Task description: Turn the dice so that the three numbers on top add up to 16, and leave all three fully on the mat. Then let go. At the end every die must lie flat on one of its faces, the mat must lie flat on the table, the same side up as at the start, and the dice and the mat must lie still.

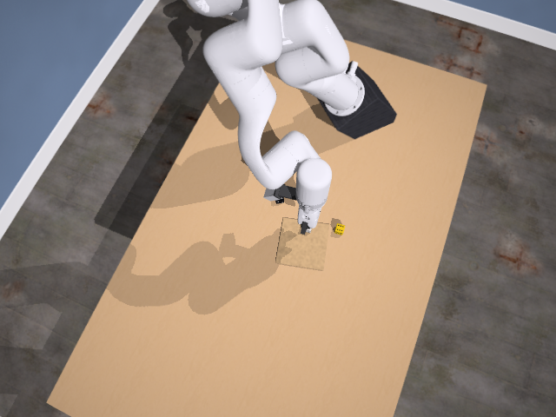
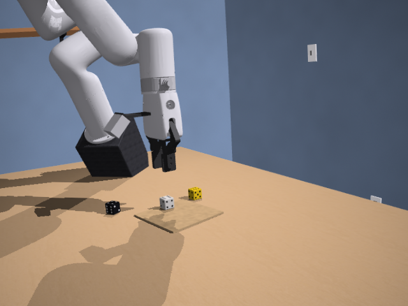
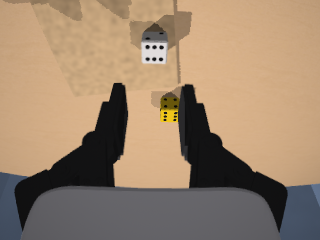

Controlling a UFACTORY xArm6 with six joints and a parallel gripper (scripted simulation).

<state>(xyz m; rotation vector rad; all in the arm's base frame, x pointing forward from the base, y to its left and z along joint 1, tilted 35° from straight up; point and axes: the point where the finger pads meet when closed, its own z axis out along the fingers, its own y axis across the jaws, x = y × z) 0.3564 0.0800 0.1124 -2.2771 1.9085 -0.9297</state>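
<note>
A white die (image 2: 166, 202) lies flat on the thin tan mat (image 2: 178, 215), near its far corner. In the wrist view the white die (image 3: 154, 50) turns a six-pip face to the camera on the mat (image 3: 107, 27). A yellow die (image 2: 194, 193) lies on the table just beyond the mat's edge; it also shows in the overhead view (image 1: 340, 229) and the wrist view (image 3: 170, 108). A black die (image 2: 112, 207) lies on the table left of the mat. My gripper (image 2: 164, 167) hangs well above the white die, partly open and empty. The arm hides the white die in the overhead view.
The robot's dark base block (image 2: 111, 153) stands behind the dice. The arm's shadow falls over the mat (image 1: 302, 246) and the table to its left. The table's edges are far from the dice.
</note>
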